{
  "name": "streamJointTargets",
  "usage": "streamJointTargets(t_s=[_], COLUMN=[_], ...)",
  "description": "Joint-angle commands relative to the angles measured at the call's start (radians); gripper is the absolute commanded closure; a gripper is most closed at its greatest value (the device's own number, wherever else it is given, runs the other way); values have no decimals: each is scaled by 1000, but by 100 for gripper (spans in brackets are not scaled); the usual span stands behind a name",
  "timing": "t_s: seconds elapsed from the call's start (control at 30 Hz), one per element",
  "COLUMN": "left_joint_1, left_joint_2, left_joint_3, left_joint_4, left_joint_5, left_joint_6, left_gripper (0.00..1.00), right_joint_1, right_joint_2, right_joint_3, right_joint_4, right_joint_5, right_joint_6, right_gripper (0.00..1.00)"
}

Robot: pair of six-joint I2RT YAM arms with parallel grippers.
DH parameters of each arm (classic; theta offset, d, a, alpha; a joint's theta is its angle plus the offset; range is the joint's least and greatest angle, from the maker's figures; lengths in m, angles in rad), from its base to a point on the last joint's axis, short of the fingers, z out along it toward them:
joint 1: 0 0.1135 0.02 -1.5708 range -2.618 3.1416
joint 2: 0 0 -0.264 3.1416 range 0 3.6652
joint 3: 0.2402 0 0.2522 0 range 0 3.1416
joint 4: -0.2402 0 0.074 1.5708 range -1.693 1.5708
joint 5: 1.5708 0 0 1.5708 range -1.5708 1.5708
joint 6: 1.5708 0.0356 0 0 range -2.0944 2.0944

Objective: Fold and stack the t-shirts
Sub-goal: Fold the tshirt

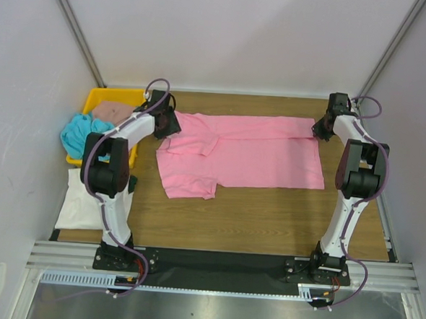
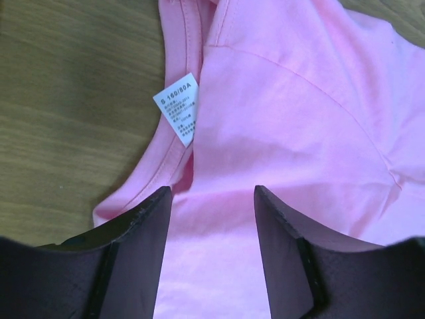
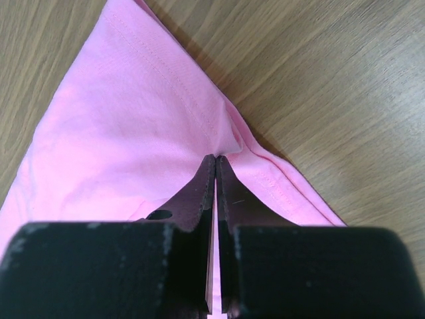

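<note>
Wood-grain tabletop carries the pink t-shirt [image 1: 249,154], lying between the two arms with its far side folded over toward the middle. At its hem end the right gripper [image 3: 216,159] is closed tight on a corner, the cloth puckering at its tips. The left gripper [image 2: 212,199] hangs over the collar end beside the size label [image 2: 178,107], jaws apart with nothing pinched. If the right arm pulls while the left has no hold, the shirt would probably drag lopsided and skew the fold. So thin a pinch might also slip off.
</note>
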Motion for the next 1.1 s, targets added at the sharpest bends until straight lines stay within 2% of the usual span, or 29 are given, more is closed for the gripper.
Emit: streamJointTargets(t_s=[0.0,0.2,0.83,0.93,1.07], left_joint_1=[0,-5,-16,-20,-22], left_joint_2=[-79,-105,-131,-131,-131], left_joint_3=[-47,-118,-193,-192,-177], left_joint_4=[39,33,19,13,-2], left_joint_5=[24,33,49,47,24], left_joint_6=[-6,-48,-118,-124,-125], left_gripper=[42,43,47,56,78], right_joint_1=[-6,-8,-11,-11,-11], right_joint_2=[-15,-15,-10,-13,-13], right_joint_3=[13,15,16,15,18], right_joint_4=[0,-1,-7,-9,-7], right_joint_5=[11,10,10,7,10], right_joint_6=[-16,-17,-26,-25,-28], right_gripper=[100,100,100,100,100])
